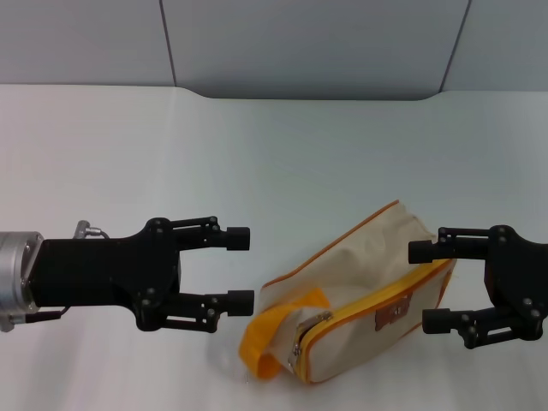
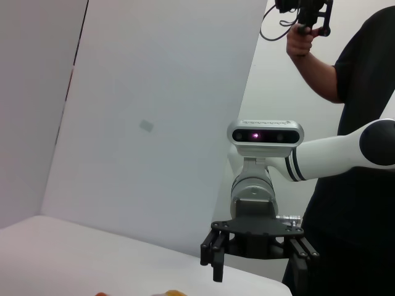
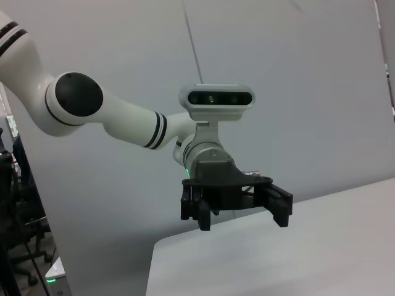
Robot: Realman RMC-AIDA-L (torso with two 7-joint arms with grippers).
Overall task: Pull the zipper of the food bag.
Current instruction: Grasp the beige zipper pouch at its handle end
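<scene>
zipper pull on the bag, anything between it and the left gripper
Partly. In the head view the left gripper, open, hovers off the bag's end. The wide orange loop handle lies between it and the small silver zipper on the food bag. The right gripper, also open, waits at the bag's far end.

The food bag [image 1: 360, 295] lies on the table [image 1: 274, 145] in front of me, near the front edge and a little right of middle, slanting from its near-left end to its far-right end, with the zipper [image 1: 297, 349] at the near-left end beside the loop handle [image 1: 270, 330]. My left gripper [image 1: 241, 268] hangs just left of the bag with its fingers spread apart (not touching it), and my right gripper [image 1: 428, 287] sits at the bag's right end, fingers likewise spread, the upper one over the bag's far corner. Behind the table, on the far side, stands a wall [image 1: 300, 43].
</scene>
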